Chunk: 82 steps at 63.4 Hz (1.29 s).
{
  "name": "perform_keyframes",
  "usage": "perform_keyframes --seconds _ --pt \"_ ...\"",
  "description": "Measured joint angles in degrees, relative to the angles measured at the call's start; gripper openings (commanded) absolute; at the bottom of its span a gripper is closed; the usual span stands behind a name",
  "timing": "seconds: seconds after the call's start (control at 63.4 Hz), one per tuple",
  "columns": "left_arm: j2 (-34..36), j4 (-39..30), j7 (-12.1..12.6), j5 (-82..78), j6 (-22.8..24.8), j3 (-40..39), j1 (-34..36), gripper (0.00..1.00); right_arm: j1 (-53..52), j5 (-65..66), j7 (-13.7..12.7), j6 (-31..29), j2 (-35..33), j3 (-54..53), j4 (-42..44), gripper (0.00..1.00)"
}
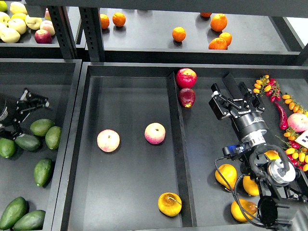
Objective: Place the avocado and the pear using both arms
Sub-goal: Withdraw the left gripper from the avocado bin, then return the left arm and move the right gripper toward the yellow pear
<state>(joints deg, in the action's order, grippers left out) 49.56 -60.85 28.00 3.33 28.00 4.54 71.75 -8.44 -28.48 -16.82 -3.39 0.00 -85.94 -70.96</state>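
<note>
Several dark green avocados lie in the left tray (pixel 72 144); the nearest ones (pixel 42 127) (pixel 27 142) are just below my left gripper (pixel 33 99). That gripper hovers over them, open and empty. A golden pear (pixel 169 204) with a brown stem lies at the front right of the middle tray (pixel 134 77). More pears (pixel 226 175) lie in the right tray beside my right arm. My right gripper (pixel 239 86) is open and empty, up over the right tray, far behind the pears.
Two pink-yellow peaches (pixel 108 140) (pixel 155 133) lie in the middle tray. Two red apples (pixel 186 77) sit by the divider (pixel 177 144). Chillies and small tomatoes (pixel 284 110) line the right edge. A back shelf holds oranges (pixel 179 34) and apples (pixel 42 36).
</note>
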Motion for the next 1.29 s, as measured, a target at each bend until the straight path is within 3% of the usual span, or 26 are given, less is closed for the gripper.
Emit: perform_keyframes --seconds 0.41,0.599,0.789,0.947,1.104,1.294 --pt "2.98 -2.12 0.0 19.03 0.0 -11.14 -4.19 0.99 4.75 0.51 -0.36 -0.29 -0.56 4.1 -1.86 1.0" --pt "1.54 -2.36 0.0 22.37 0.0 -26.97 -20.86 0.99 4.58 0.58 -0.4 -0.33 -6.62 6.21 -2.08 1.0" --pt "-5.3 -4.1 0.01 22.6 -0.01 -47.17 -39.43 0.99 3.67 1.61 -1.11 -0.33 -11.42 9.22 -2.89 1.0" --pt "-14.18 -5.41 0.0 22.63 -0.01 -62.61 -51.02 0.99 1.77 4.93 -5.06 -0.33 -15.32 11.52 -3.13 1.0" --pt "-23.0 -5.65 0.0 22.35 -0.01 -71.47 -56.98 0.99 0.19 5.68 -10.09 -0.31 -18.66 15.22 -3.14 1.0" --pt "-33.45 -5.67 -0.02 21.75 -0.01 -78.57 -62.39 0.99 -4.72 5.74 -11.21 -0.22 -29.25 26.77 -3.12 1.0"
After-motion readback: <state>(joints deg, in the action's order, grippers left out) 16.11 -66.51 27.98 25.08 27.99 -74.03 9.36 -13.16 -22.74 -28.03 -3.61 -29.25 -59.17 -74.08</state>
